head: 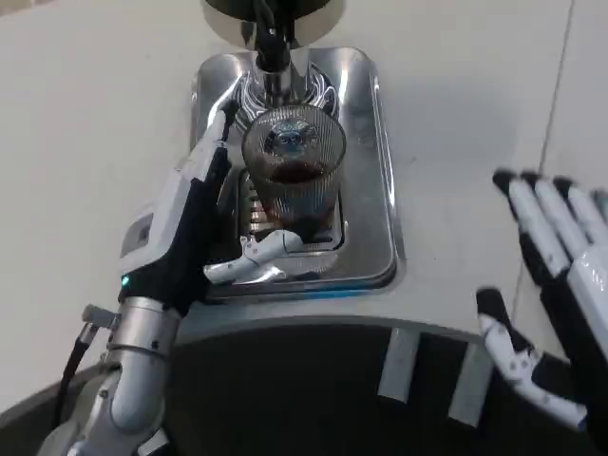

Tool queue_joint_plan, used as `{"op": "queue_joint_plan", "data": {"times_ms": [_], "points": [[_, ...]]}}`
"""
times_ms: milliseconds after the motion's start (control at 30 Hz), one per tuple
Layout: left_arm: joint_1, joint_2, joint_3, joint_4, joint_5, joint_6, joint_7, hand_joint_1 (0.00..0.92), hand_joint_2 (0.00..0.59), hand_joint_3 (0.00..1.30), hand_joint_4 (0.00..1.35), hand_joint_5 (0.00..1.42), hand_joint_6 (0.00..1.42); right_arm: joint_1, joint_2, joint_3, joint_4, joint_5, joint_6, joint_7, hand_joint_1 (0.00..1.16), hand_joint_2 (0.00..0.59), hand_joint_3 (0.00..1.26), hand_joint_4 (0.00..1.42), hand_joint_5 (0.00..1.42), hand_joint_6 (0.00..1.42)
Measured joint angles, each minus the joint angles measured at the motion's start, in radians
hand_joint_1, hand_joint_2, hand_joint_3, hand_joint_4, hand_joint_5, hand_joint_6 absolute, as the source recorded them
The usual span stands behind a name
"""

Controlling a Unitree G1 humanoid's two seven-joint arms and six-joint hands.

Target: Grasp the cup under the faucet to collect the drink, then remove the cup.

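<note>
A ribbed clear glass cup stands upright on the shiny metal drip tray, directly under the dark faucet. A little dark red drink lies in its bottom. My left hand is at the cup's left side, its fingers stretched straight along the glass and its thumb lying across in front of the cup's base. The fingers are not wrapped around the glass. My right hand hovers over the white table to the right, well away from the tray, fingers spread and holding nothing.
The dispenser's round base sits at the tray's far end. A slotted grate lies in the tray under the cup. A dark curved counter edge with two pale strips runs along the front. White tabletop flanks the tray.
</note>
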Motion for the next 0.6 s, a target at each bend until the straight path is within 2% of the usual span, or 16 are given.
{"op": "queue_joint_plan", "data": {"times_ms": [167, 433, 533, 567, 600], "points": [[-0.024, -0.007, -0.004, 0.051, 0.002, -0.003, 0.041, 0.344, 0.059, 0.0, 0.0, 0.07, 0.09, 0.025, -0.04, -0.01, 0.097, 0.0, -0.051, -0.082, 0.3, 0.586, 0.0, 0.0, 0.0, 0.0], [-0.075, -0.02, -0.015, 0.136, 0.001, -0.008, 0.075, 0.3, 0.055, 0.0, 0.0, 0.07, 0.09, 0.009, -0.043, -0.004, 0.142, 0.011, -0.058, -0.1, 0.31, 0.586, 0.0, 0.0, 0.0, 0.0], [-0.089, -0.026, -0.021, 0.158, 0.001, -0.008, 0.093, 0.299, 0.056, 0.0, 0.0, 0.08, 0.09, 0.014, -0.043, -0.005, 0.14, 0.029, -0.058, -0.098, 0.18, 0.582, 0.0, 0.0, 0.0, 0.0], [-0.094, -0.029, -0.025, 0.167, 0.001, -0.008, 0.102, 0.298, 0.055, 0.0, 0.0, 0.08, 0.09, 0.017, -0.043, -0.006, 0.137, 0.039, -0.057, -0.095, 0.17, 0.582, 0.0, 0.0, 0.0, 0.0], [-0.105, -0.039, -0.03, 0.182, 0.001, -0.008, 0.114, 0.294, 0.05, 0.0, 0.0, 0.08, 0.1, 0.023, -0.044, -0.012, 0.133, 0.051, -0.057, -0.09, 0.15, 0.563, 0.0, 0.0, 0.0, 0.0]]}}
